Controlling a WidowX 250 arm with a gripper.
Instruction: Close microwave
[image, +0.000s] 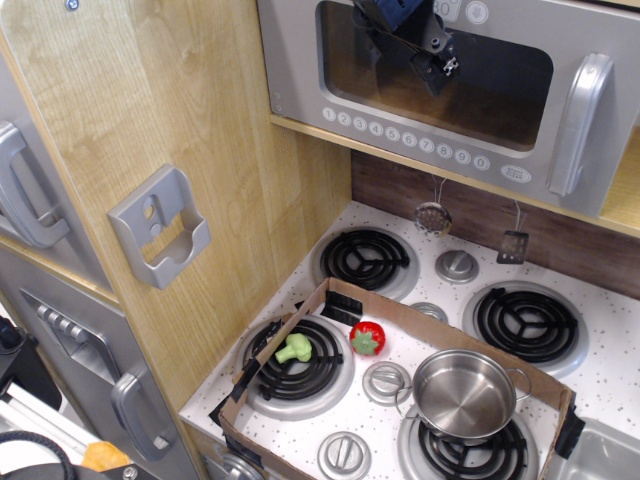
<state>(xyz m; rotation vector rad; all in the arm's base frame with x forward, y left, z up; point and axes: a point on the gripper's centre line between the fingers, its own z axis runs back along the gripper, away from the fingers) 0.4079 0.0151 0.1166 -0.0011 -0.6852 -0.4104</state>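
The microwave (300, 70) sits at the top of the view, with a silver-grey door, a dark window (500, 90), a row of round number buttons (405, 138) and a vertical grey handle (582, 122). Its door is hinged on the left and stands slightly out from the cabinet. Bare wood of the compartment (625, 190) shows past the door's right edge. My black gripper (438, 68) hangs in front of the upper window, close to the door. Its fingers are wide open and hold nothing.
Below is a toy stove top (600, 370) with burners. A cardboard tray (400, 310) on it holds a steel pot (465, 392), a red strawberry (367, 338) and a green broccoli (294, 348). A wooden side panel with a grey bracket (160, 228) stands left.
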